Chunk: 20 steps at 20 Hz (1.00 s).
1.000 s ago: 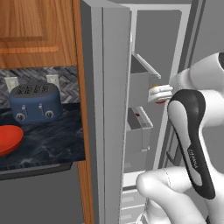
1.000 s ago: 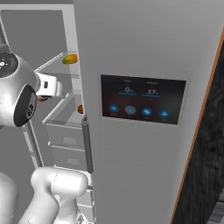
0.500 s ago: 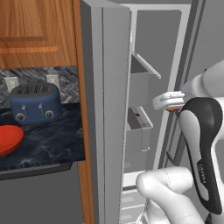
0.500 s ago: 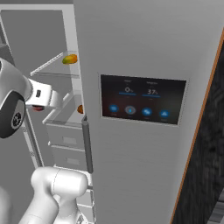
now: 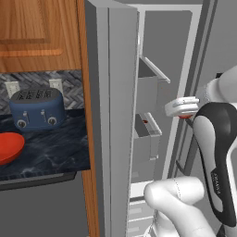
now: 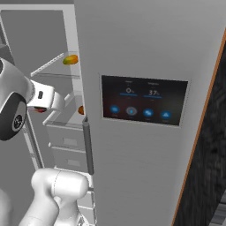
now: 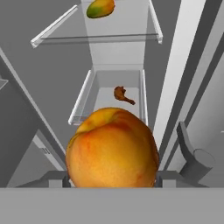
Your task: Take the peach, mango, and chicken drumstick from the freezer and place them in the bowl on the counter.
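Arm rises bent at the elbow, white forearm and dark joint reaching forward at mid height. Gripper (image 7: 113,180) jaws part-way closed, clamped on the peach (image 7: 113,149) from both sides; peach sits between the fingers, close up in hand view. Wrist roughly level.

One round orange-yellow peach (image 7: 113,148), one oval green-yellow mango (image 7: 100,8), one reddish-brown chicken drumstick (image 7: 123,94), one shallow red-orange bowl (image 5: 8,147), one blue toaster (image 5: 37,109), two grey drawers (image 6: 66,141).
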Available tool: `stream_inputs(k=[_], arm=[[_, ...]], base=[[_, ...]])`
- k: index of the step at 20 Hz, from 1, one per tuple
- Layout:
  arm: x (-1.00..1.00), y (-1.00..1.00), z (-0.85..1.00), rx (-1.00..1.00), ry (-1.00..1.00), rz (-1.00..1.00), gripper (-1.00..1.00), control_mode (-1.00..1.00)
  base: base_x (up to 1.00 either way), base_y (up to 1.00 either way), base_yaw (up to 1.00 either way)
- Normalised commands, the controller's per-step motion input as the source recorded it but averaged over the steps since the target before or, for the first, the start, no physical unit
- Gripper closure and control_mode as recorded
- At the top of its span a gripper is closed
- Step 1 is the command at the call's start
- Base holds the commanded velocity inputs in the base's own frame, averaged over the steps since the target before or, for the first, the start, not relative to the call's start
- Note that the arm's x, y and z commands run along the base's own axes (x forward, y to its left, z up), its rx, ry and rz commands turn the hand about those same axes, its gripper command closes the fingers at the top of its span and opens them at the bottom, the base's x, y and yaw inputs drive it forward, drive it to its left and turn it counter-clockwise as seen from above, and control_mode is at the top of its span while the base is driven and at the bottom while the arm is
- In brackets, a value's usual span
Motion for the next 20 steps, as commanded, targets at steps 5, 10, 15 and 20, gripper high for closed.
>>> stream_inputs(k=[5,10,15,20], arm=[[-0.01,0.00,0.00,0.00,0.00,0.00,1.00,1.00],[0.00,0.00,0.00,0.00,0.00,0.00,1.00,1.00],[0.00,0.00,0.00,0.00,0.00,0.00,1.00,1.00],[0.00,0.00,0.00,0.00,0.00,0.00,1.00,1.00]], base=[[-0.19,-0.10,0.00],[-0.87,-0.69,0.06],[-0.91,-0.79,0.29],[-0.93,0.40,0.49]])
